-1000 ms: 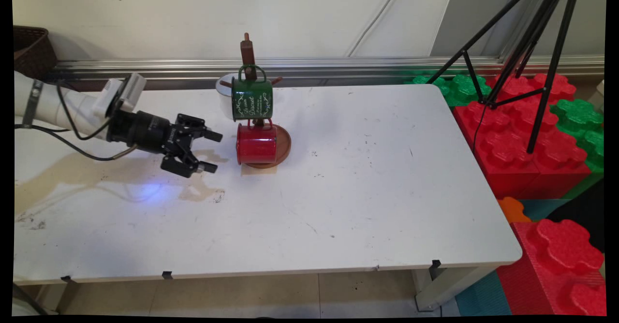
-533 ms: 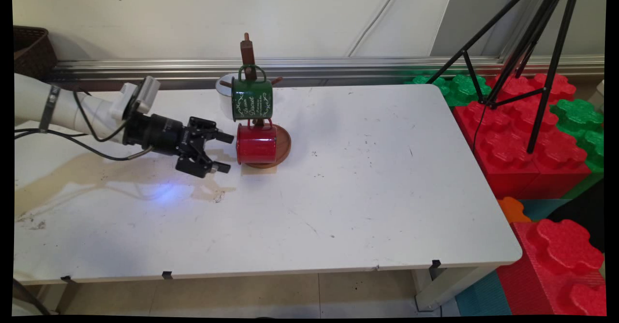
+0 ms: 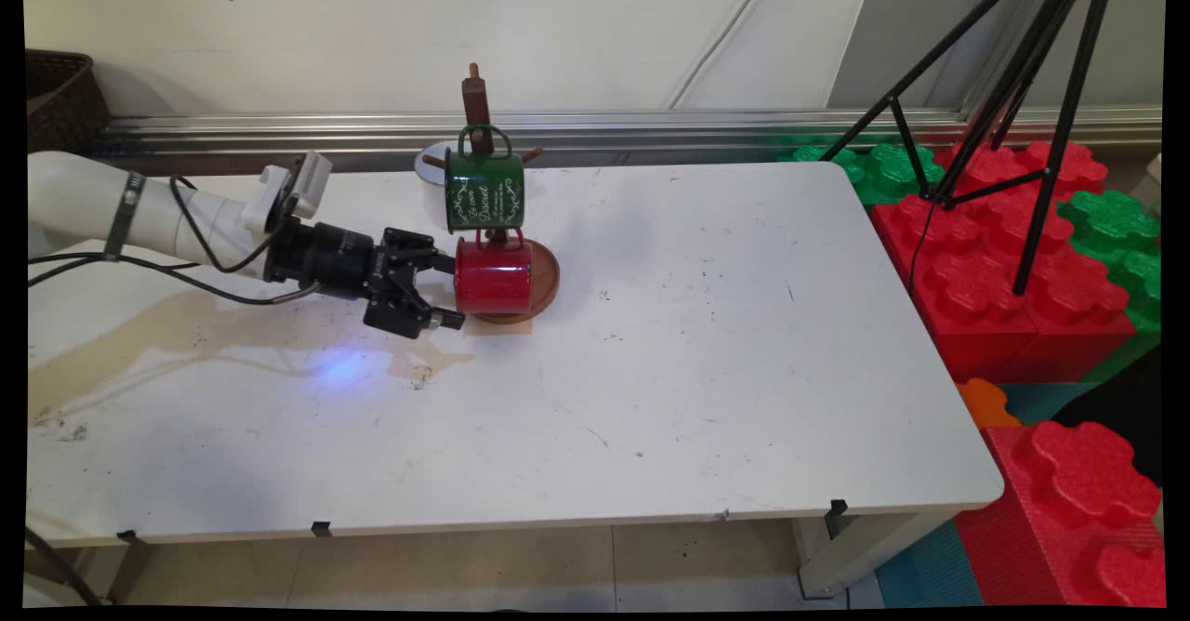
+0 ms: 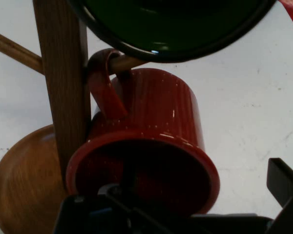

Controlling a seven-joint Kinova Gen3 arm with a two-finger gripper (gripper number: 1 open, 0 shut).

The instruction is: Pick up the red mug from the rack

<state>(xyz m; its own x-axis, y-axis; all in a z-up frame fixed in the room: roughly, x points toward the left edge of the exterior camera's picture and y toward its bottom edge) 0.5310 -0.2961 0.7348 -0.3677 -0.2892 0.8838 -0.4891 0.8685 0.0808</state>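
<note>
Now the open jaws have closed in on the red mug (image 3: 494, 279)

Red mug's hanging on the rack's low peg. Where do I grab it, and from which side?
Probably the rim: the red mug hangs sideways by its handle, mouth facing the open gripper. Come from that open side, one finger inside, one outside the wall; the rack post blocks the handle side.

1 red mug (image 3: 494, 276), 1 green mug (image 3: 484, 191), 1 wooden mug tree (image 3: 478, 105), 1 table (image 3: 651, 370), 1 tripod (image 3: 1013, 91).
</note>
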